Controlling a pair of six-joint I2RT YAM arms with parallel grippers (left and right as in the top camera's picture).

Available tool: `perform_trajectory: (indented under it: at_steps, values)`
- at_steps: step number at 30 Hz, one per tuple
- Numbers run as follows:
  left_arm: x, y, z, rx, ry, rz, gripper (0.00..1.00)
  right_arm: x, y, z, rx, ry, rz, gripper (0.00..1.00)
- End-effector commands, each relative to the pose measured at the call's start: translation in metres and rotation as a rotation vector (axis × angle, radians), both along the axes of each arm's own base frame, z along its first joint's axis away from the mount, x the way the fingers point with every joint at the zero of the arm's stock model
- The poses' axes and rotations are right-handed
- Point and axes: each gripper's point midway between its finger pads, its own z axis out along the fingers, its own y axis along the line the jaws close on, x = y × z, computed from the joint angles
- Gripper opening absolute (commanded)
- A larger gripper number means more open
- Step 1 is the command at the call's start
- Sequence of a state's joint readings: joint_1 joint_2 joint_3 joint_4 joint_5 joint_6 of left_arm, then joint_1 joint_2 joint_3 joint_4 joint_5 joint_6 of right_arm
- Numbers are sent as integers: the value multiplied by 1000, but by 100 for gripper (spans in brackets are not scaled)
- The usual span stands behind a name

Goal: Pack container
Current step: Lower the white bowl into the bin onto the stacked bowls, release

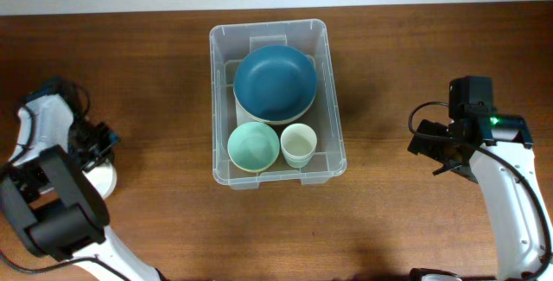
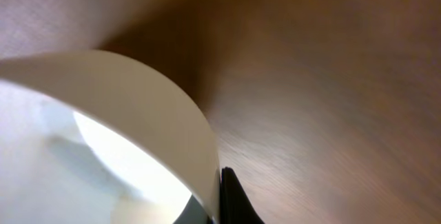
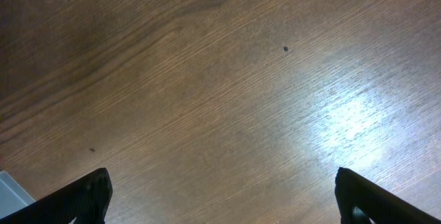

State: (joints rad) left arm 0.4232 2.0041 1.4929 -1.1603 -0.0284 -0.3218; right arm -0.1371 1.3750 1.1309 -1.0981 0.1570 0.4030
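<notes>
The container (image 1: 333, 82), a large clear tub, stands at the table's middle back. It holds a dark blue bowl (image 1: 275, 82) on a cream bowl (image 1: 249, 115), a mint bowl (image 1: 253, 147) and a pale cup (image 1: 298, 143). My left gripper (image 1: 95, 150) is at the far left, shut on the rim of a white cup (image 1: 102, 180). In the left wrist view one black finger (image 2: 224, 186) presses the outside of the cup wall (image 2: 138, 93); the other finger is hidden. My right gripper (image 1: 436, 156) is open and empty over bare wood (image 3: 220, 196), right of the container.
The table is dark brown wood (image 1: 406, 56). A pale corner of the container (image 3: 8, 186) shows at the lower left of the right wrist view. The left arm's own links (image 1: 60, 212) lie close beside the white cup.
</notes>
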Motion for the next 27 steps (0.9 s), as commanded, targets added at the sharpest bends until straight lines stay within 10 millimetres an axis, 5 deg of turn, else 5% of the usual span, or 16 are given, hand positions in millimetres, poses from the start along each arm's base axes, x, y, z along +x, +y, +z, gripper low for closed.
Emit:
perform_trajectory:
  at_steps: [1,2,6,10,12,15,19,23,24,26,27]
  values:
    - [55,-50,96,22,-287,-152,1,0,-3,4,-15,-9,0,99]
    - [70,-79,131,33,-383,-231,1,-1,-3,4,-15,-9,0,99]
    - [90,-166,208,61,-608,-457,1,0,-3,4,-14,-9,0,99]
    - [85,-249,233,73,-696,-661,1,0,-3,4,-14,-9,0,99]
    - [71,-309,221,25,-678,-805,1,0,-3,4,-14,-9,0,99]
    - [56,-350,182,-6,-562,-914,1,0,-3,4,-14,-9,0,99]
    - [39,-385,128,-123,-392,-979,1,0,-3,4,-14,-9,0,99]
    - [27,-392,94,-143,-269,-1001,1,-1,-3,4,-14,-8,0,99]
    - [25,-391,93,-142,-257,-1000,6,-1,-3,4,-14,-8,0,99]
    - [22,-388,95,-140,-242,-999,76,-1,-3,4,-15,-9,0,99]
    - [21,-387,95,-140,-242,-999,78,0,-3,4,-15,-9,0,99]
